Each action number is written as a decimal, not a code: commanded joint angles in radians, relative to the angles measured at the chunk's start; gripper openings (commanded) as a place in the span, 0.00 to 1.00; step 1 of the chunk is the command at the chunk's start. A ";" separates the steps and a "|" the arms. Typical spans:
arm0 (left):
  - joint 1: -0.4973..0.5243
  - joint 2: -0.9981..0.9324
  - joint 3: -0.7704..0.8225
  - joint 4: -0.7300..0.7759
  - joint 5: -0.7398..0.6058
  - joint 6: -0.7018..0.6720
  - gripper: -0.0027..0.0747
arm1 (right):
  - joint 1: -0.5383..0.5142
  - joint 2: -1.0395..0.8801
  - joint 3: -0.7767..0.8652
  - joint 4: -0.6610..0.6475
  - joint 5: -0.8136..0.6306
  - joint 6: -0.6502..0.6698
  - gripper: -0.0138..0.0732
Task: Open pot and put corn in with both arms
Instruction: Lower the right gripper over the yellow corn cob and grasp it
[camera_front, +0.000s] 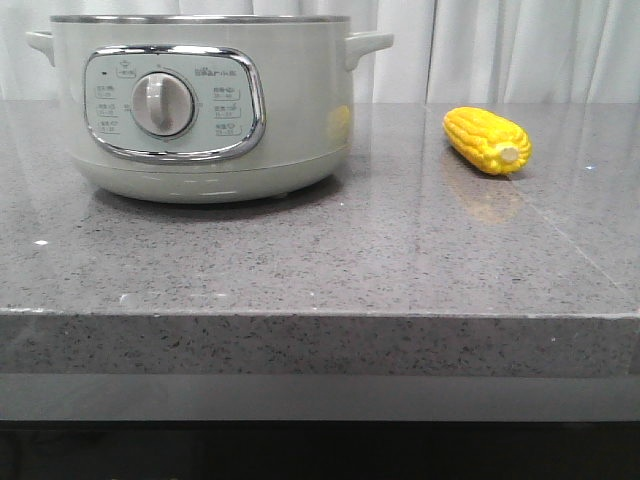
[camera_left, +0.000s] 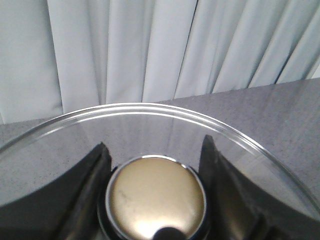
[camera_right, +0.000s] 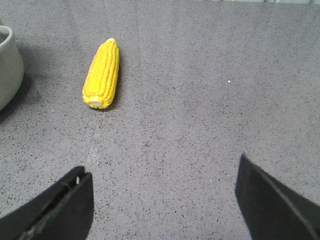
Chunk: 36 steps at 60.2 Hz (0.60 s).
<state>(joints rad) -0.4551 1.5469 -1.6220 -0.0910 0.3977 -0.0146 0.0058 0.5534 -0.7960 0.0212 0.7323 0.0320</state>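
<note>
The pale grey-green pot (camera_front: 200, 110) stands at the back left of the counter, its dial panel facing me and its steel rim at the frame's top. Neither arm shows in the front view. In the left wrist view my left gripper (camera_left: 156, 145) is shut on the gold knob (camera_left: 156, 197) of a clear glass lid (camera_left: 150, 107), one black finger on each side of the knob. The yellow corn (camera_front: 487, 140) lies on the counter right of the pot. My right gripper (camera_right: 162, 167) is open above bare counter, with the corn (camera_right: 102, 73) ahead of it and the pot's wall (camera_right: 7, 65) beside it.
The grey speckled stone counter (camera_front: 380, 260) has a thick front edge (camera_front: 320, 340) close to the camera. White curtains (camera_front: 520, 50) hang behind the counter.
</note>
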 joint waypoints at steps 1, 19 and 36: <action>-0.004 -0.122 -0.057 0.031 -0.021 -0.013 0.33 | -0.002 0.010 -0.029 0.008 -0.057 -0.011 0.84; -0.002 -0.363 -0.006 0.169 0.299 -0.013 0.33 | 0.003 0.065 -0.032 0.100 -0.032 -0.064 0.84; -0.002 -0.658 0.329 0.175 0.262 -0.018 0.33 | 0.023 0.240 -0.109 0.320 -0.008 -0.264 0.84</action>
<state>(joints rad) -0.4551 0.9860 -1.3502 0.0731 0.8029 -0.0225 0.0120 0.7439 -0.8435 0.2799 0.7771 -0.1692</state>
